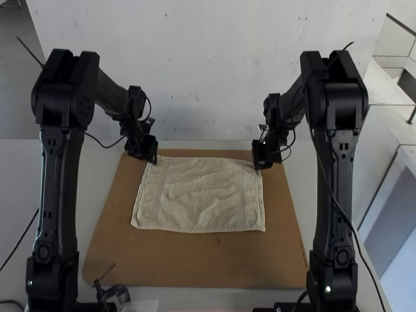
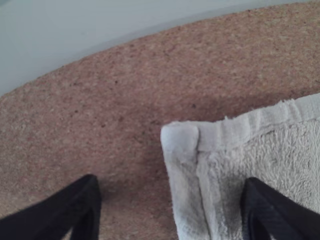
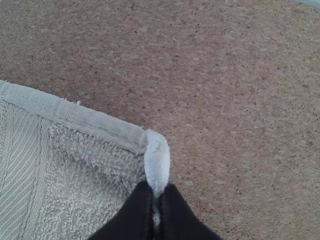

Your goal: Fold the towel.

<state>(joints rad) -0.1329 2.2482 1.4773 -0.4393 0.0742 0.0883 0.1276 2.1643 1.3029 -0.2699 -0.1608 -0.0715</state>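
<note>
The board [image 1: 214,263] lies on the worktop [image 1: 99,170], between the left arm [image 1: 58,188] and the right arm [image 1: 335,188]. The towel [image 1: 201,195] is on the board, nearer its far side. The left claw [image 1: 153,159] is at the towel's far left corner, the right claw [image 1: 258,166] at its far right corner.

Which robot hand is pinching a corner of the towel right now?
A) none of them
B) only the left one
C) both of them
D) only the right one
D: the right gripper has closed fingers on a towel corner, while the left gripper's fingers are open.
</note>
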